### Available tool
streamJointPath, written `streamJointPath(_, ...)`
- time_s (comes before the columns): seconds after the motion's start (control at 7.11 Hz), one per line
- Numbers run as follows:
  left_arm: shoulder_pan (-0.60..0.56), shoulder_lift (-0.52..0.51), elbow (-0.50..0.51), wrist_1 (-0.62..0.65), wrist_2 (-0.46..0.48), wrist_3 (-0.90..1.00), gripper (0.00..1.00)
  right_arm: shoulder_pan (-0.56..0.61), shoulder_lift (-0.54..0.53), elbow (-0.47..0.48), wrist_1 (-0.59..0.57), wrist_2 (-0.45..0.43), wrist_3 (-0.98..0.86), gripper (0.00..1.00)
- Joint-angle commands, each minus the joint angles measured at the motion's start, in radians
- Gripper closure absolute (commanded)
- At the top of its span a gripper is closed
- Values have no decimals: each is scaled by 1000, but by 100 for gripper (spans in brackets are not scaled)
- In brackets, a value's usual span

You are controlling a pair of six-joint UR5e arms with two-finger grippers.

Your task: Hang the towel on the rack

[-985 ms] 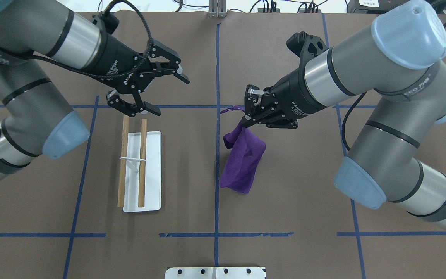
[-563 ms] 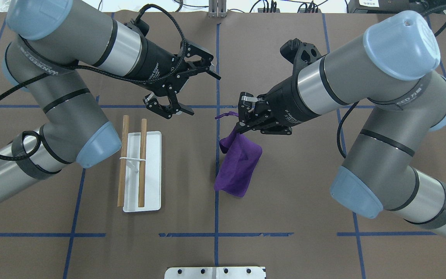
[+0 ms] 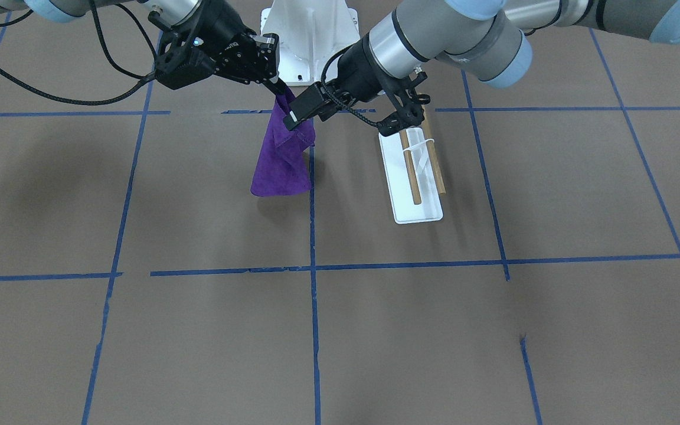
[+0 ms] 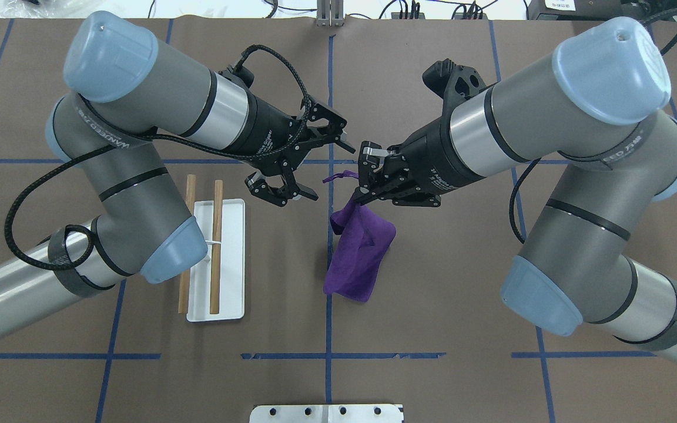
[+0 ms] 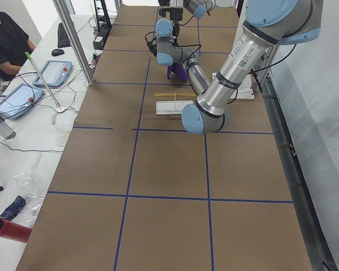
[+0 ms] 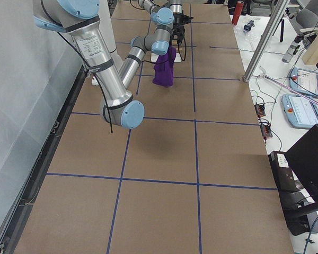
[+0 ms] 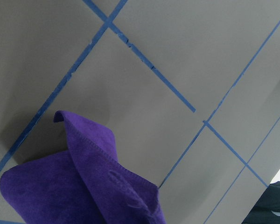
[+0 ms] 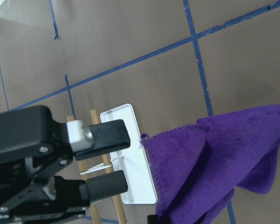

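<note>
Purple towel [image 4: 359, 252] dangles in a loose cone beneath the right fingers [image 4: 362, 196], which are clamped tight on its top corner; whether the bottom hem brushes the table [image 4: 432, 329] or hangs just clear cannot be told. The cloth looks light, soft and limp, likely to fold wherever it is unsupported, so a one-corner hold leaves it bunched. A second hold on the top edge just beside the pinch would probably let it be spread wide enough to drape. The left fingers [image 4: 302, 191] are spread wide with nothing between them, level with that corner and just beside it. The rack [image 4: 235, 258] lies on the table behind the left fingers, well apart from the towel, both dowels bare. The right wrist view alone shows the left fingers' two pads gaping at the towel's stitched edge, the rack behind them. The left wrist view shows only cloth folds and table, none of its own fingers. The overhead view picks out a small loop [image 4: 338, 175] by the pinch, and the front-facing view gives the hanging shape
</note>
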Motion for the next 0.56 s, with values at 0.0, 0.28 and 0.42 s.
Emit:
streamJointPath(0.0,17,-11,19,-3,1,-1,18,-3,4,1,-1,0,1,100)
streamJointPath(0.28,22,-34,45,-5,1,-1,28,-11,4,1,1,-9,3,100)
streamJointPath(0.42,22,-39,43,-5,1,0,66,-11,4,1,-1,-9,3,100)
